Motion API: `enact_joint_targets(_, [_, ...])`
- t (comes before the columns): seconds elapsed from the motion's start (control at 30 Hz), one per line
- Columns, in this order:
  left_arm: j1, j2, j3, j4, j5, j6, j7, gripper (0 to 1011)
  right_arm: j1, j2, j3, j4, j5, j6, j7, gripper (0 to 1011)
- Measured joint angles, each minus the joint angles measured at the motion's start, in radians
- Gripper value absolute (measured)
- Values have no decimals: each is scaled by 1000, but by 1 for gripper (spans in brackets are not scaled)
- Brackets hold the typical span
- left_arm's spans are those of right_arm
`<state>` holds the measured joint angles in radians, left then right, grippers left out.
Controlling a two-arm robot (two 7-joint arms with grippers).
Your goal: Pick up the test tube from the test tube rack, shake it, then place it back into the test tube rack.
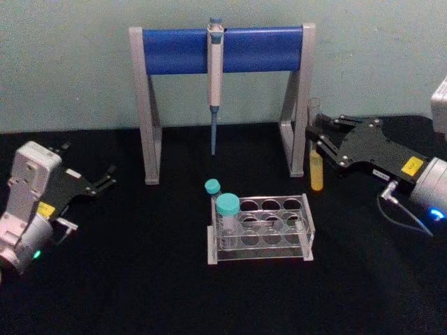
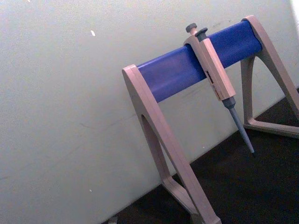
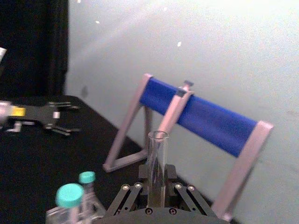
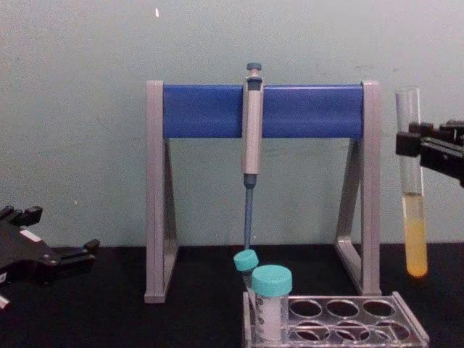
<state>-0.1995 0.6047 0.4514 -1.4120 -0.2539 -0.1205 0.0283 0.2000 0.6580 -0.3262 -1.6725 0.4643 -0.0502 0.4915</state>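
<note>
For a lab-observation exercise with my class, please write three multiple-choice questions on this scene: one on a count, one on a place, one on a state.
1. How many teal-capped tubes stand in the test tube rack?
A one
B two
C four

2. Where is the test tube?
A in the rack
B lying on the table
C held in the air by the right gripper, beside the pipette stand

3. What state is the left gripper in?
A open, holding nothing
B shut on a teal cap
C shut on the pipette

Answers:
1 B: two teal caps rise at the rack's left end.
2 C: the tube hangs clamped, its yellow liquid clear of the rack.
3 A: its fingers are spread with nothing between them.
</note>
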Motion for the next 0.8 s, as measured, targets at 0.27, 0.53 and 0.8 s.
enact_joint_targets(0.27, [0, 0, 0, 0, 0, 0, 0, 1002, 19, -83, -6, 42, -92, -46, -83, 228])
enact_joint_targets(0.53, [0, 0, 0, 0, 0, 0, 0, 1001, 44, -167, -4, 84, -83, -61, -88, 228])
enact_joint_targets(0.8, [0, 0, 0, 0, 0, 0, 0, 1001, 60, -192, 13, 104, 82, -1, 48, 228])
